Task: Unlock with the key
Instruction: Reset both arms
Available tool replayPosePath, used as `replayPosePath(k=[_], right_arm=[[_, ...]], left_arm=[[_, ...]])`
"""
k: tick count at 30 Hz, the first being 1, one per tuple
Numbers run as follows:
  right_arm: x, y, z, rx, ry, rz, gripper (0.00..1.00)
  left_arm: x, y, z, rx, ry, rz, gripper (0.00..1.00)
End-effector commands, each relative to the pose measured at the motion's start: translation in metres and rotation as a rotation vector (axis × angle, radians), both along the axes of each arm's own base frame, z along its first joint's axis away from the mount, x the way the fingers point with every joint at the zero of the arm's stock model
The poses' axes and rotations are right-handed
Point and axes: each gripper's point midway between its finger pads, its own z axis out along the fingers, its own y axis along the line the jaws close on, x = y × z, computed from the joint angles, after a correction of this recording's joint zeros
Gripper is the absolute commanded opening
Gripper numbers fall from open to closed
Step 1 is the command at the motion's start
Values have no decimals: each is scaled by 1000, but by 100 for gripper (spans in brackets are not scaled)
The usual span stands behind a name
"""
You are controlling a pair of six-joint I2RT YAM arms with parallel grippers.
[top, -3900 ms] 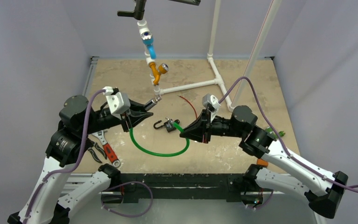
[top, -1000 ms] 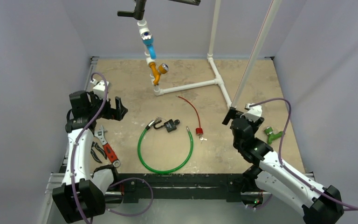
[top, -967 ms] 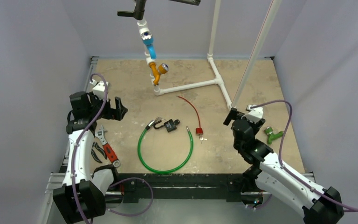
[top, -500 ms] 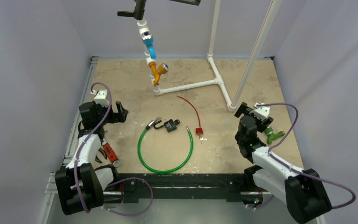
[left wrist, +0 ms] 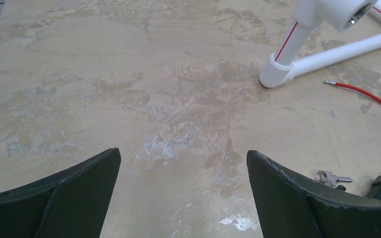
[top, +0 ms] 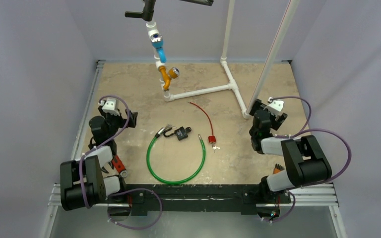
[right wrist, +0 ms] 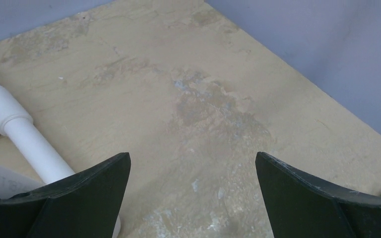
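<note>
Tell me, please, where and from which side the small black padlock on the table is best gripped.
Probably the blocky body, from straight above, with the jaws across its two narrow sides. The black padlock lies flat on the table. Its curved shackle points left, close to an end of the green cable loop, so that side is crowded.

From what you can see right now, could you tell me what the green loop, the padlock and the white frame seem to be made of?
Green loop: probably plastic-coated cable, glossy, holding a smooth curve.
Padlock: matte black body, likely plastic-covered; dark shackle, probably metal.
White frame: plastic pipe, apparently PVC, smooth tubes with socket elbow joints.
</note>
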Motion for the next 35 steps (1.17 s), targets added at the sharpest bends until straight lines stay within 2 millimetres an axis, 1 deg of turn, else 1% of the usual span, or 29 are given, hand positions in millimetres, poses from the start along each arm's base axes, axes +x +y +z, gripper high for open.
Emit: replayPosePath(k=[1,2,3,4,5,6,7,8,9,10,11,12,14,16,20,24,35], right_arm=[[24,15,25,-29,-92,114,99],[22,16,27,-33,-105,126,99],[18,17,28,-36,-121,139,99],[14,20,30,-46,-138,162,99],[10,24,37,-59,-182,184,99],[5,27,40,-75,-210,204,99],[2,33,40,-78,-225,245,99],[3,43,32,-70,-220,315,99],[6,41,39,-116,-247,317,99],[9,41,39,-141,-244,321,99],[12,44,31,-121,-204,336,99],[16,44,27,-84,-178,330,99],[25,40,28,-64,-183,341,99],[25,39,26,-48,-170,343,99],[24,38,31,-62,-193,338,99],[24,38,30,-60,-189,339,99],[24,38,29,-59,-188,339,99]], left_arm=[[7,-19,17,75,-194,-55,100],[7,-26,21,105,-257,-71,100],[5,-31,18,107,-279,-82,100],[4,-31,12,110,-258,-81,100],[3,-30,6,117,-213,-77,100],[5,-29,8,120,-201,-66,100],[9,-29,12,122,-215,-62,100],[13,-30,12,117,-218,-67,100],[14,-29,10,117,-193,-64,100],[17,-27,9,118,-159,-50,100],[20,-26,6,118,-138,-35,100],[25,-25,9,114,-147,-27,100],[27,-23,6,116,-109,-17,100],[27,-23,7,112,-125,-19,100],[27,-23,7,114,-122,-18,100],[27,-23,9,113,-129,-19,100],[29,-23,6,123,-111,-9,100]])
